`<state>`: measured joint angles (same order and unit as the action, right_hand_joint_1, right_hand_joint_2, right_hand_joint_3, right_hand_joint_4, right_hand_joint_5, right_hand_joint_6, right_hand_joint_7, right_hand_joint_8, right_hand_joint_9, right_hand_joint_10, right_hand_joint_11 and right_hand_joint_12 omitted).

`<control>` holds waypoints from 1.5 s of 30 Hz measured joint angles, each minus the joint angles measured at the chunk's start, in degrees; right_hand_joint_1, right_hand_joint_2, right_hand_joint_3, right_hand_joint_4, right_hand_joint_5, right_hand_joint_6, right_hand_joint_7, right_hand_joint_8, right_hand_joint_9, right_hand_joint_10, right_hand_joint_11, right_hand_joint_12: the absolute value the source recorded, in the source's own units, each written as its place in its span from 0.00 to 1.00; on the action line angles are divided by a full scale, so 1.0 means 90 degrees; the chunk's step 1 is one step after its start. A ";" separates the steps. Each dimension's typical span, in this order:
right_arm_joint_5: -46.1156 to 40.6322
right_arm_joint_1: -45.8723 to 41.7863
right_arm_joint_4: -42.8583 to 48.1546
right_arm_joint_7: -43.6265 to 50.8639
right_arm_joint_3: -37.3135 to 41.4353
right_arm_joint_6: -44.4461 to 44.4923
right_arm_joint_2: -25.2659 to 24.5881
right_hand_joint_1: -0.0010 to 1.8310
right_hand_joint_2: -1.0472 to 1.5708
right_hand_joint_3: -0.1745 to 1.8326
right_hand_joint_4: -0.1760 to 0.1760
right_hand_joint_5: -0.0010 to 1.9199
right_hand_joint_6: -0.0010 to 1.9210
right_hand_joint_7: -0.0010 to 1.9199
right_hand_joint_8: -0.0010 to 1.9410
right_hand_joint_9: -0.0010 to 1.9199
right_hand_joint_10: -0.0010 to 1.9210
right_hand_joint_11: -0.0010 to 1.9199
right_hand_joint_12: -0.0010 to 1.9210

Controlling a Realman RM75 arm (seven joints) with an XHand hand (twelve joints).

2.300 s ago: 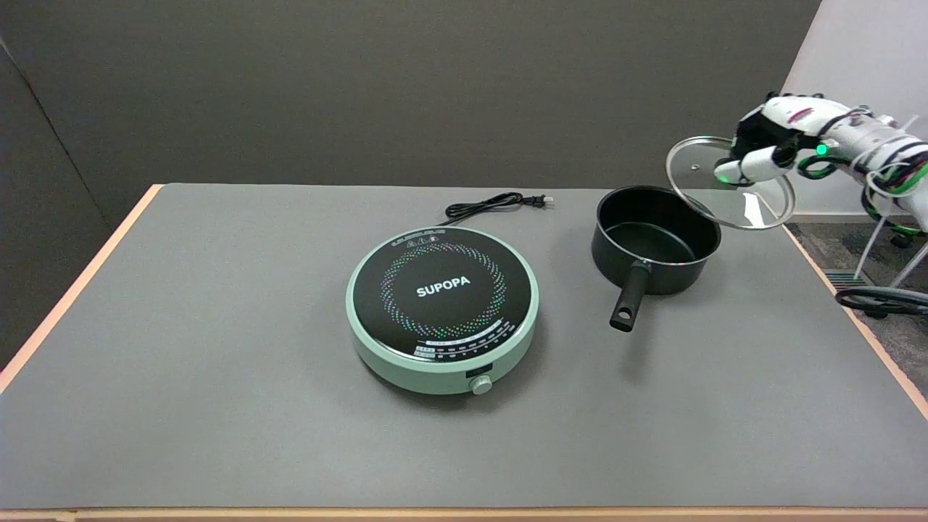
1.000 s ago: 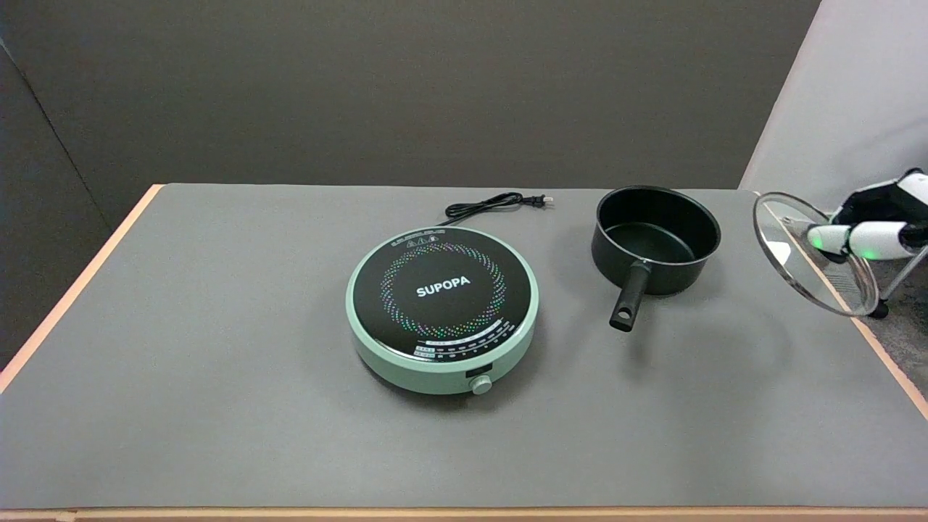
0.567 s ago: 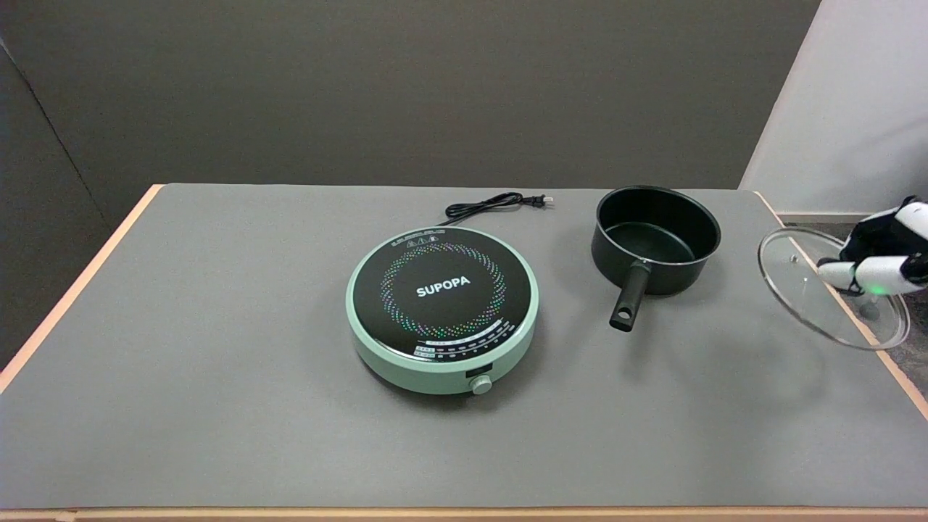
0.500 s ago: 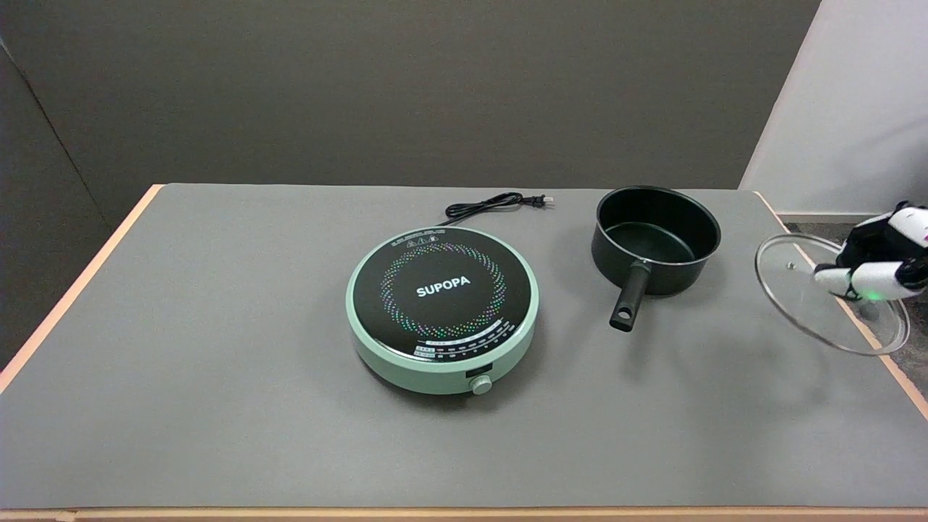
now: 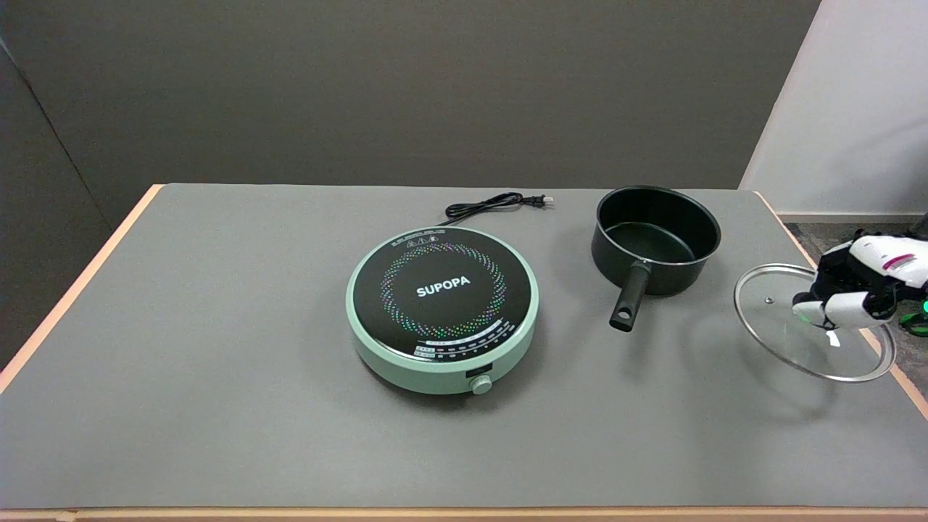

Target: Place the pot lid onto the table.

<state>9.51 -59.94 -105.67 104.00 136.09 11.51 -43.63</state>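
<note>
My robot hand (image 5: 848, 290) is clamped on the pot lid (image 5: 779, 319), fingers gripping its rim at the right, with the fitting at the lid's centre in plain view away from them. The glass lid hangs to the right of the pot (image 5: 656, 239), over the right edge of the tabletop (image 5: 217, 362), tilted so its far rim sits higher than its near rim.

Over the last couple of seconds I have carried the lid away from the pot, where it hung just above the pot's right rim, swung it out past the tabletop's edge, then lowered it and drawn it back toward the pot. Half a second ago more of the lid hung beyond the edge; now most of its disc lies over the grey surface, and a soft shadow shows beneath it, right of the pot's handle (image 5: 629, 297). It looks close to the surface but I judge it not yet resting there.

That means the lift and the carry are behind me and only the set-down remains. I reckon I should level the lid, ease it a little nearer the pot so none of it overhangs the edge, lower until the rim bears, then let go. Released while tilted, it could slide off the side.
</note>
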 measured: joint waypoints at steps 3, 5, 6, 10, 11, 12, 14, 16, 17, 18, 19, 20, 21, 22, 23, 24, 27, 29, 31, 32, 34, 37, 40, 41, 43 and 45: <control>0.0082 0.0004 -0.0017 0.0003 -0.0112 0.0035 0.0026 0.67 0.80 0.22 0.24 0.38 0.70 0.54 0.53 0.49 0.61 0.33 0.58; 0.0124 0.0014 -0.0027 0.0004 -0.0181 0.0076 0.0051 0.67 0.80 0.22 0.24 0.38 0.70 0.54 0.53 0.49 0.61 0.33 0.58; 0.0139 0.0020 -0.0031 0.0004 -0.0209 0.0092 0.0061 0.67 0.80 0.22 0.24 0.38 0.70 0.54 0.53 0.49 0.61 0.33 0.58; 0.0204 0.0068 -0.0042 0.0001 -0.0384 0.0211 0.0143 0.67 0.80 0.22 0.24 0.38 0.70 0.54 0.53 0.49 0.62 0.33 0.58; 0.0215 0.0082 -0.0044 0.0001 -0.0422 0.0239 0.0165 0.67 0.80 0.22 0.24 0.38 0.70 0.54 0.53 0.49 0.62 0.33 0.58; 0.0228 0.0101 -0.0046 0.0000 -0.0473 0.0282 0.0194 0.67 0.80 0.22 0.24 0.38 0.70 0.54 0.53 0.49 0.62 0.33 0.58; 0.0249 0.0143 -0.0048 -0.0001 -0.0576 0.0361 0.0255 0.67 0.80 0.22 0.24 0.38 0.70 0.54 0.53 0.49 0.62 0.33 0.58; 0.0266 0.0181 -0.0050 -0.0002 -0.0656 0.0430 0.0308 0.67 0.80 0.22 0.24 0.38 0.70 0.54 0.53 0.49 0.62 0.33 0.58; 0.0273 0.0207 -0.0050 -0.0003 -0.0719 0.0484 0.0347 0.67 0.80 0.22 0.23 0.38 0.70 0.54 0.53 0.49 0.62 0.33 0.58; 0.0281 0.0229 -0.0051 -0.0003 -0.0769 0.0535 0.0377 0.67 0.80 0.22 0.22 0.38 0.70 0.54 0.53 0.49 0.62 0.33 0.57; 0.0288 0.0248 -0.0050 -0.0003 -0.0809 0.0572 0.0401 0.67 0.80 0.22 0.22 0.38 0.70 0.54 0.53 0.49 0.62 0.33 0.57; 0.0293 0.0274 -0.0051 -0.0004 -0.0861 0.0626 0.0435 0.67 0.80 0.22 0.21 0.38 0.69 0.54 0.53 0.49 0.62 0.33 0.58; 0.0298 0.0300 -0.0051 -0.0005 -0.0908 0.0674 0.0466 0.67 0.80 0.22 0.21 0.38 0.69 0.54 0.53 0.49 0.62 0.33 0.57; 0.0305 0.0329 -0.0051 -0.0005 -0.0961 0.0723 0.0502 0.67 0.80 0.22 0.21 0.38 0.69 0.54 0.54 0.49 0.62 0.33 0.56; 0.0311 0.0355 -0.0050 -0.0007 -0.1005 0.0769 0.0530 0.67 0.80 0.22 0.21 0.38 0.69 0.54 0.54 0.48 0.62 0.33 0.56; 0.0314 0.0384 -0.0051 -0.0007 -0.1046 0.0810 0.0558 0.67 0.80 0.22 0.20 0.38 0.69 0.54 0.54 0.48 0.62 0.32 0.55; 0.0322 0.0486 -0.0042 -0.0009 -0.1169 0.0917 0.0635 0.67 0.80 0.22 0.20 0.38 0.69 0.54 0.54 0.49 0.62 0.32 0.54; 0.0333 0.0568 -0.0029 -0.0010 -0.1251 0.0980 0.0679 0.67 0.80 0.22 0.20 0.38 0.69 0.54 0.54 0.49 0.62 0.32 0.54; 0.0341 0.0669 -0.0012 -0.0011 -0.1347 0.1037 0.0720 0.67 0.80 0.22 0.20 0.38 0.69 0.54 0.54 0.49 0.62 0.32 0.55; 0.0346 0.0716 -0.0004 -0.0011 -0.1388 0.1057 0.0737 0.67 0.80 0.22 0.20 0.38 0.69 0.54 0.54 0.49 0.62 0.32 0.55; 0.0366 0.0836 0.0019 -0.0012 -0.1487 0.1097 0.0772 0.67 0.80 0.22 0.20 0.38 0.69 0.54 0.54 0.48 0.63 0.32 0.55; 0.0391 0.0995 0.0062 -0.0014 -0.1615 0.1148 0.0813 0.67 0.80 0.22 0.19 0.38 0.69 0.54 0.54 0.49 0.62 0.32 0.55; 0.0416 0.1129 0.0107 -0.0015 -0.1723 0.1190 0.0848 0.67 0.80 0.22 0.19 0.38 0.69 0.54 0.54 0.49 0.63 0.32 0.55; 0.0420 0.1165 0.0120 -0.0015 -0.1753 0.1203 0.0856 0.67 0.80 0.22 0.19 0.38 0.69 0.54 0.54 0.49 0.63 0.32 0.55; 0.0436 0.1235 0.0147 -0.0016 -0.1811 0.1226 0.0875 0.67 0.80 0.22 0.19 0.38 0.69 0.54 0.54 0.49 0.63 0.32 0.55; 0.0442 0.1289 0.0168 -0.0017 -0.1858 0.1257 0.0889 0.67 0.80 0.22 0.19 0.38 0.69 0.54 0.54 0.49 0.63 0.32 0.55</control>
<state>13.49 -48.34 -104.16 103.85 119.37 22.82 -35.62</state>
